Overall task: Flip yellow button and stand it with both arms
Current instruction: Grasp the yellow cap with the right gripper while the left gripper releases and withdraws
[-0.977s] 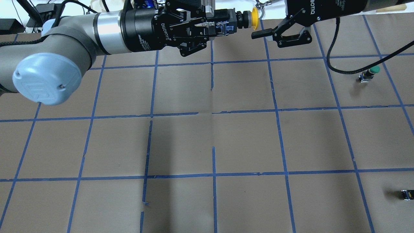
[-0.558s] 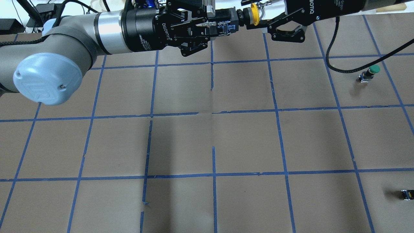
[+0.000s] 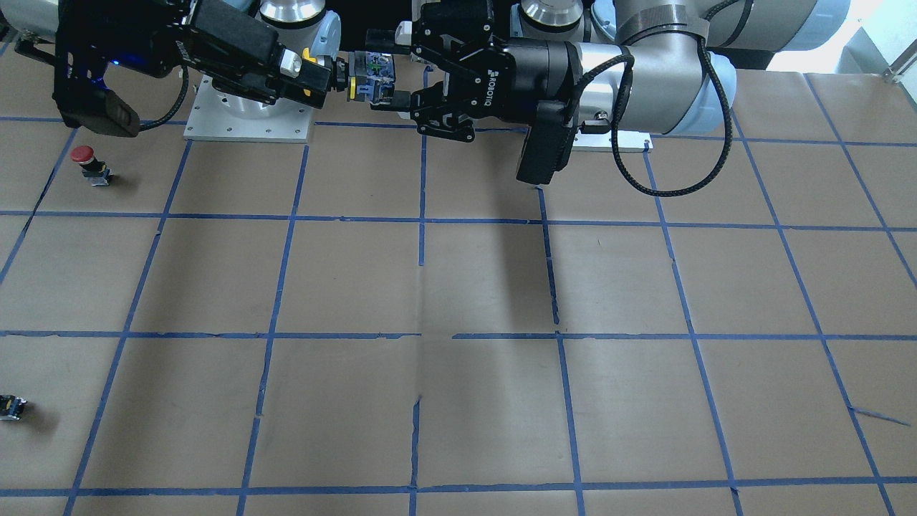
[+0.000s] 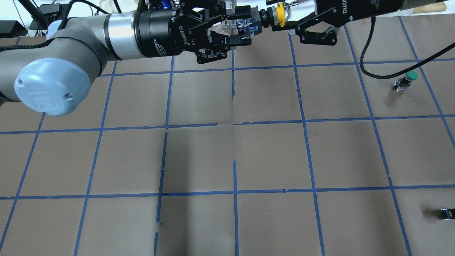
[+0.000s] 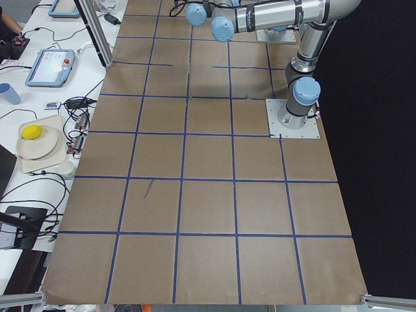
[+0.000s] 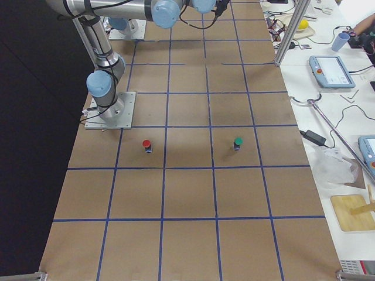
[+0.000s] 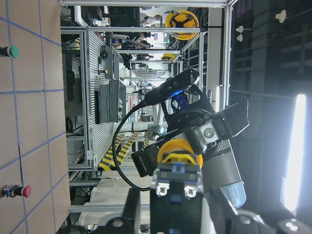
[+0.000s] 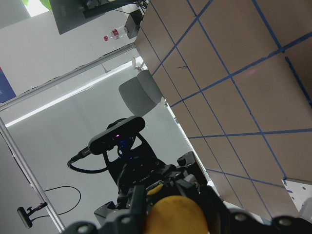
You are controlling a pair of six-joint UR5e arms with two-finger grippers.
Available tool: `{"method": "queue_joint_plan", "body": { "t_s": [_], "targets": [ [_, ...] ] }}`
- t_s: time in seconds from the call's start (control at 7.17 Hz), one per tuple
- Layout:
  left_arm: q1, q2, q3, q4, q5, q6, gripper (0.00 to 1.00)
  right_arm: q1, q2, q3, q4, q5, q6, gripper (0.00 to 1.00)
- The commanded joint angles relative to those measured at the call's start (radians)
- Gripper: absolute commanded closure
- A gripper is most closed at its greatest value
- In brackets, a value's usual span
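The yellow button (image 4: 280,16) hangs in the air over the table's far edge, lying sideways. Its cap points to my right arm and its black-blue contact block (image 4: 250,25) to my left arm. My right gripper (image 4: 281,17) is shut on the yellow cap; the right wrist view shows the cap (image 8: 178,214) between the fingers. My left gripper (image 4: 244,25) is open, with its fingers spread on either side of the contact block (image 7: 176,184) and apart from it. In the front-facing view the block (image 3: 372,74) sits between the left gripper (image 3: 377,68) and the right gripper (image 3: 321,72).
A green-capped button (image 4: 406,81) stands on the table's right side, and a red-capped button (image 3: 89,162) stands nearer the robot's base. The brown table (image 4: 270,153) has a grid of blue tape.
My right gripper moved left around the yellow cap and shut on it. My left gripper, which held the contact block, has opened its fingers off it.
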Motion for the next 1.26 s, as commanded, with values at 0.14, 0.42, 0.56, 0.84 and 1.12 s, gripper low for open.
{"method": "queue_joint_plan", "body": {
  "t_s": [0.14, 0.42, 0.56, 0.84, 1.12],
  "targets": [
    [0.059, 0.026, -0.003, 0.0, 0.125, -0.023, 0.03, -0.009, 0.0, 0.003, -0.031, -0.031, -0.012, 0.75],
    [0.183, 0.038, 0.004, 0.0, 0.378, -0.034, 0.03, -0.04, -0.005, 0.001, -0.067, -0.053, -0.014, 0.75],
    [0.192, 0.044, 0.005, 0.0, 0.484, -0.034, 0.03, -0.046, -0.005, 0.001, -0.097, -0.118, -0.018, 0.75],
    [0.189, 0.031, 0.058, 0.028, 0.741, -0.061, 0.02, -0.045, -0.005, 0.003, -0.151, -0.331, -0.104, 0.76],
    [0.156, -0.006, 0.184, 0.023, 1.006, -0.094, 0.01, -0.043, 0.001, 0.018, -0.151, -0.563, -0.288, 0.79]
  ]
}}
